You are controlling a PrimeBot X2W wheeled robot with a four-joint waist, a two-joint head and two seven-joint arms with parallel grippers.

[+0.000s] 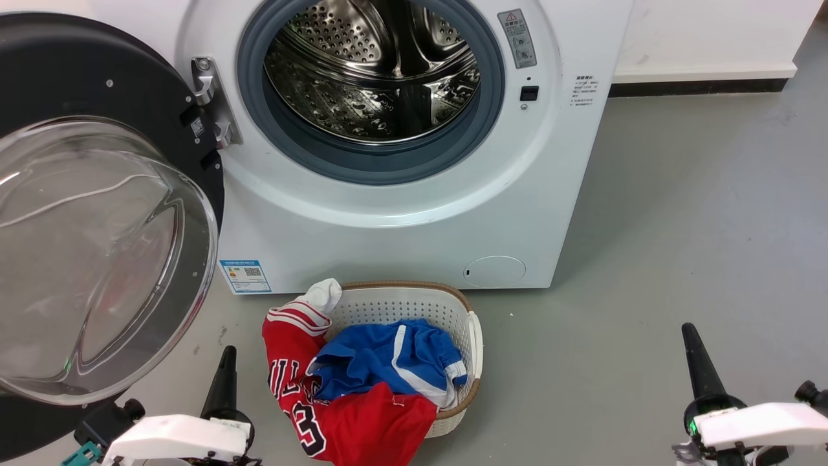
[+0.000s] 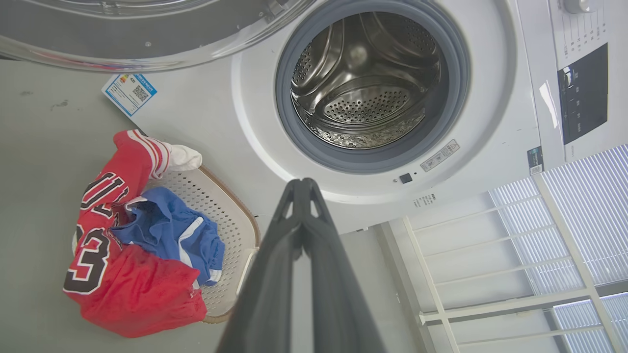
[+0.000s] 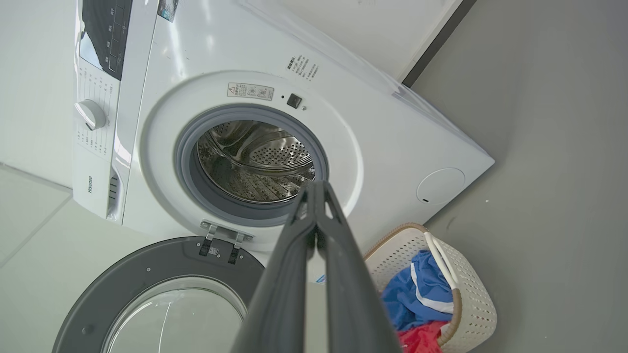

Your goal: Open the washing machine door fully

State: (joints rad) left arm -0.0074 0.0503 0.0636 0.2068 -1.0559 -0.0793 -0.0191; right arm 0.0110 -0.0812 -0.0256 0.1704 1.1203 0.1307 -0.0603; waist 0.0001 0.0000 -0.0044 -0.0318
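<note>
The white washing machine [image 1: 414, 233] stands ahead with its steel drum [image 1: 375, 71] exposed. The washing machine door [image 1: 84, 77], black with a bulging clear glass bowl [image 1: 97, 259], hangs swung out to the left on its hinge [image 1: 210, 97], its inner side facing me. My left gripper [image 1: 228, 355] is low at the left, shut and empty, just right of the door's lower edge and apart from it. My right gripper [image 1: 689, 331] is low at the right over bare floor, shut and empty. In the wrist views the left gripper [image 2: 302, 182] and right gripper [image 3: 317, 184] both have their fingertips together.
A white perforated laundry basket [image 1: 414, 301] sits on the grey floor in front of the machine, between the grippers, holding a red jersey [image 1: 349, 421] and blue shorts [image 1: 388, 356]. A wall with a dark baseboard [image 1: 698, 86] runs at the back right.
</note>
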